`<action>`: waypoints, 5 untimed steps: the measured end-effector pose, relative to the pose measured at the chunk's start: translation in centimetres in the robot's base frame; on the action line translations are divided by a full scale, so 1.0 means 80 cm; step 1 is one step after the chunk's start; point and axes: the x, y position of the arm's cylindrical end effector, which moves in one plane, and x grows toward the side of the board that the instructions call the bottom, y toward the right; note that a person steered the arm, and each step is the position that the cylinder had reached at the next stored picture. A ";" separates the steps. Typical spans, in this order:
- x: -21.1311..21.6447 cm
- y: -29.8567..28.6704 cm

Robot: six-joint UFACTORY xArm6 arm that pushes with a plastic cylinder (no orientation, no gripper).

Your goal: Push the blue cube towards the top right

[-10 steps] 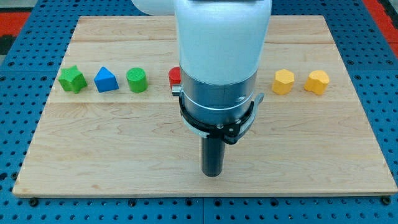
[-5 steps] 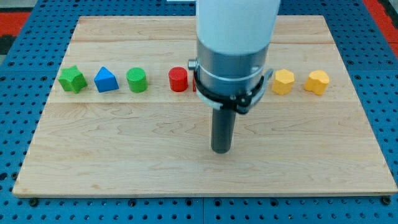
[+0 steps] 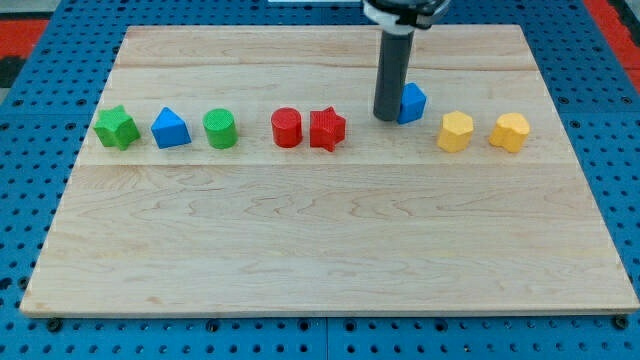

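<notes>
My tip (image 3: 386, 117) stood touching the left side of the blue cube (image 3: 411, 102), which sat above the block row, up-left of the yellow hexagonal block (image 3: 456, 131). The cube was turned corner-on, with no evident long axis. The rod carried no pincer. The red star (image 3: 327, 130) lay down-left.

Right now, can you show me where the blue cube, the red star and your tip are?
blue cube (image 3: 412, 102), camera view, on its visible face right of the rod.
red star (image 3: 327, 130), camera view, its middle.
my tip (image 3: 387, 117), camera view, the rod's very end.
</notes>
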 end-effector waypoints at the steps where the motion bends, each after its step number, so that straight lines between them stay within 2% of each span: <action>1: -0.012 0.029; 3: -0.012 0.063; 5: -0.056 0.083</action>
